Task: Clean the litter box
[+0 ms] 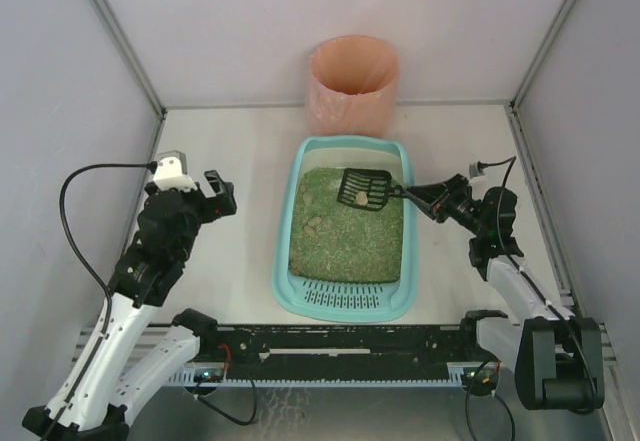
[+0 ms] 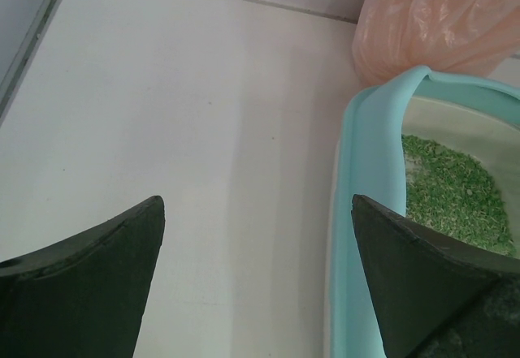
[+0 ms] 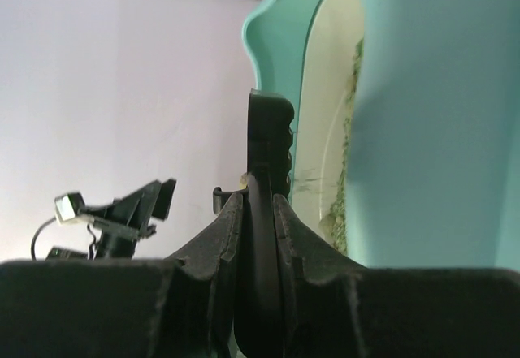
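White tabletop (image 1: 230, 161) fills the floor of a pale-walled booth, and the litter box (image 1: 345, 313) lies at its middle, lengthwise, with its slotted grate (image 1: 340, 294) at the near end and a round pink-orange bin (image 1: 352, 81) just beyond its far end. From above, green-brown granules (image 1: 350, 246) cover the tray floor. The right gripper (image 1: 418, 197) reaches in over the tray's right rim and is clamped on the handle of a black slotted scoop (image 1: 365, 189). The scoop's head hangs above the far half of the litter with a pale lump (image 1: 358, 199) on it. The right wrist camera misses the scoop head and the lump but shows the grip up close, both fingers (image 3: 213, 240) pressed flat on the thin black handle, with the teal wall beside them. The left gripper (image 1: 222, 193) stands left of the tray, apart from it. Its wrist camera shows the jaws spread wide and holding nothing, over bare table with the tray's rim close by.
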`<state>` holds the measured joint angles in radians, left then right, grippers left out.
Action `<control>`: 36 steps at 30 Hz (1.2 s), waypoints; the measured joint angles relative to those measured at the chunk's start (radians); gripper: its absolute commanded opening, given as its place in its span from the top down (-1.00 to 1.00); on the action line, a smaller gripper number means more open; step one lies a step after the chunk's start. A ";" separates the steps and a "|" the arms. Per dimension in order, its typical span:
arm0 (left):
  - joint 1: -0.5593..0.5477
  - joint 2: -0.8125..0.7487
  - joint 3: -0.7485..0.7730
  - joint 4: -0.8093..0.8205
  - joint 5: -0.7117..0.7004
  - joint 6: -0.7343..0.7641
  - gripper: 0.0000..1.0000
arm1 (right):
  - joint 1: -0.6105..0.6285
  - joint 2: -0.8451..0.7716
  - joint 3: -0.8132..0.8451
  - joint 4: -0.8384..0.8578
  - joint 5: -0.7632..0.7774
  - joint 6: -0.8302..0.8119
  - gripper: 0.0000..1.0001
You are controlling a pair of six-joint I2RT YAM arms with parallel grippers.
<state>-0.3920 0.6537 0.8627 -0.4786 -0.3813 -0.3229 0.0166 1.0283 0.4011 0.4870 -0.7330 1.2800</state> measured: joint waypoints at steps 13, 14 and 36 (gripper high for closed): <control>0.069 -0.008 -0.013 0.006 0.089 0.002 -0.99 | 0.056 0.065 0.013 -0.014 0.034 -0.010 1.00; 0.076 -0.007 -0.013 0.006 0.098 0.001 -0.99 | 0.069 0.076 0.024 -0.014 0.028 -0.014 1.00; 0.138 0.000 -0.016 0.023 0.161 0.000 -0.97 | 0.055 0.141 0.106 -0.050 0.000 -0.034 1.00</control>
<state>-0.2535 0.6533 0.8471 -0.4561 -0.2203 -0.3225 0.0719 1.1694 0.5068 0.4370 -0.7330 1.2457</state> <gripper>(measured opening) 0.987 0.149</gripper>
